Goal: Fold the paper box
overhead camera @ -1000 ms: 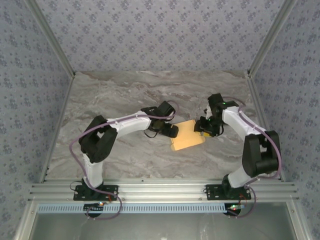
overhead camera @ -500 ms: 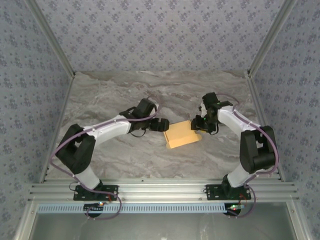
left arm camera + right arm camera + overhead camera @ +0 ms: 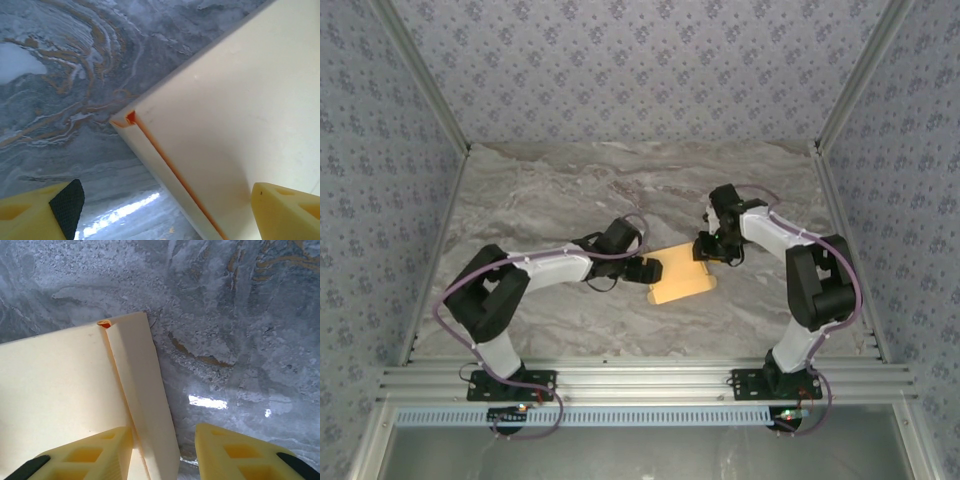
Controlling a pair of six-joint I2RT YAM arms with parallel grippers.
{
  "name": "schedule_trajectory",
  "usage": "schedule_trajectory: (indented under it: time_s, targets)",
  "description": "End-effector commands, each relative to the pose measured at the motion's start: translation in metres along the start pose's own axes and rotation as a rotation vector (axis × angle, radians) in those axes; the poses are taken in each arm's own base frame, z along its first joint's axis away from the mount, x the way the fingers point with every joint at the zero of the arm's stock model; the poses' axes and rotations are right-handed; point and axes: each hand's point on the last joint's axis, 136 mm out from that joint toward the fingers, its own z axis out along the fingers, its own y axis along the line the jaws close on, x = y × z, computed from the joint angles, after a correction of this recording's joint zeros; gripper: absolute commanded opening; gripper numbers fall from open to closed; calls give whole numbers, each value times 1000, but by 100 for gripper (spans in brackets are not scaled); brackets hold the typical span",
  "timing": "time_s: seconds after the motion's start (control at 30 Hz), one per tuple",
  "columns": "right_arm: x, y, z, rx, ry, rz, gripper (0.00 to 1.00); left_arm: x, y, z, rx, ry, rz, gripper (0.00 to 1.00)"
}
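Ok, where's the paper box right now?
In the top view the paper box sits centrally on the table, left gripper at its left edge, right gripper at its far right corner.

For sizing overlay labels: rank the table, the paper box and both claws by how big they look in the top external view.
Largest: the marble table.
Next: the paper box.
Smallest: the left claw and the right claw. They look alike, so I leave them unranked.
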Motion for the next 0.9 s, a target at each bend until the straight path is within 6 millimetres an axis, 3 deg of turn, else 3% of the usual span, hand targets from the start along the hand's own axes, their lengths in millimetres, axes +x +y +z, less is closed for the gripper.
schedule_trajectory:
  time_s: [0.0, 0.03, 0.1, 0.23, 0.37, 0.53, 0.73, 0.87]
  targets:
    - [18, -6, 11, 20, 78, 2, 40, -1, 7, 1, -24, 0, -4, 83]
    - [18, -3, 11, 5, 80, 5, 40, -3, 6, -1, 2, -15, -17, 74]
    - [18, 2, 10, -19, 83, 10, 40, -8, 2, -8, 70, -56, -57, 65]
    - [16, 11, 7, -72, 74, 27, 40, -14, 3, -17, 151, -92, -116, 59]
    - [15, 20, 6, -132, 74, 48, 40, -13, 3, -12, 195, -71, -133, 57]
    - [11, 24, 3, -196, 61, 87, 40, -12, 16, -6, 242, -73, -217, 33]
    - [7, 20, -5, -258, 35, 136, 41, -14, 28, -6, 282, -80, -271, 31]
    - [1, 23, -17, -336, -46, 118, 48, -16, 34, -4, 326, -72, -317, 31]
